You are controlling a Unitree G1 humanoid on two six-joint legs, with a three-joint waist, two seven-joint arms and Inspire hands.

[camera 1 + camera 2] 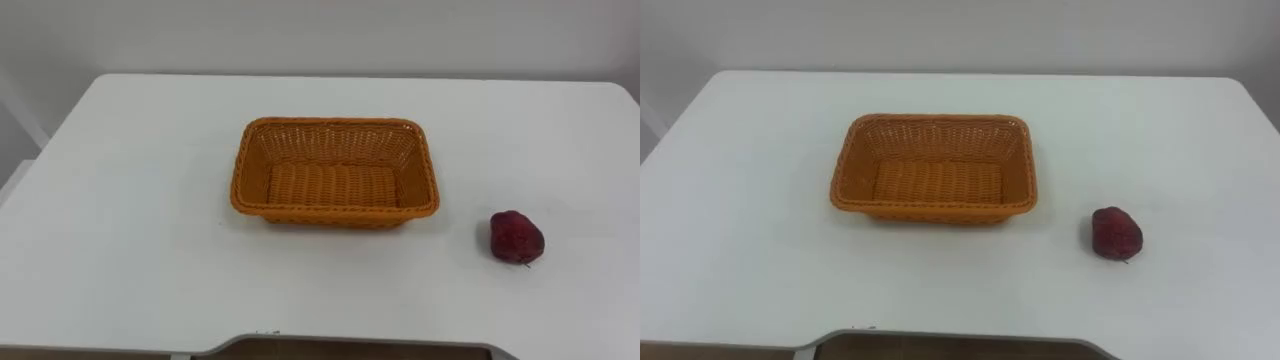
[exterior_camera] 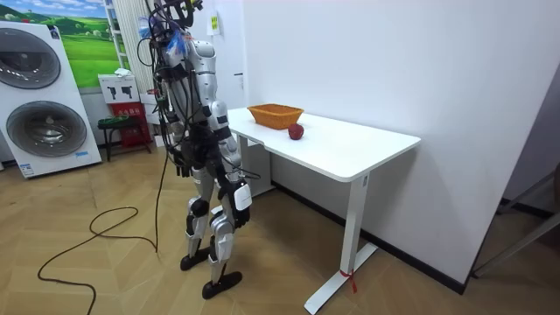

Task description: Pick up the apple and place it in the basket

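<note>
Lying on the counter (image 1: 130, 200) just right of the basket (image 1: 334, 172), the apple (image 1: 516, 237) sat alone; whether the lowered right hand (image 2: 241, 198) was clenched or released couldn't be told.

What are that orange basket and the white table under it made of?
The orange rectangular woven basket looks like matte wicker or plastic rattan: interlaced strands show. The white table looks like smooth laminate or painted board: even, grainless surface.
</note>
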